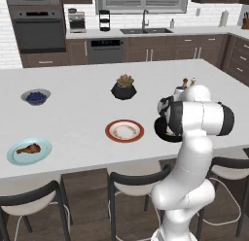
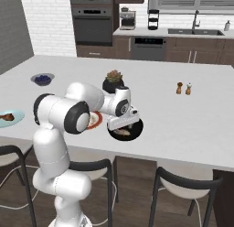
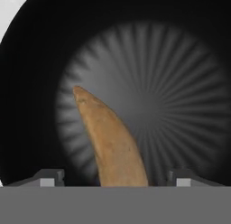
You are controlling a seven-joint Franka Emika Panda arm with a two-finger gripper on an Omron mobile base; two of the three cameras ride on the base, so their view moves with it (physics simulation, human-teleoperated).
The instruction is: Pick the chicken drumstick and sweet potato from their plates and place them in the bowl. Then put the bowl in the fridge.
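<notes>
Gripper (image 3: 115, 182) jaws spread wide, gripping nothing, low over the bowl (image 3: 189, 51); sweet potato (image 3: 110, 142) lies between the fingertips in the bowl, likely light, stiff, smooth; next target, drumstick (image 1: 28, 148), best pinched across its fat end.

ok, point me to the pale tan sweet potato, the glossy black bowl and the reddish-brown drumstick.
pale tan sweet potato (image 3: 113, 146): hand view, mid-body.
glossy black bowl (image 3: 180, 60): hand view, ribbed inner wall.
reddish-brown chicken drumstick (image 1: 29, 148): left base view, fat end, on the light blue plate (image 1: 44, 155).
</notes>
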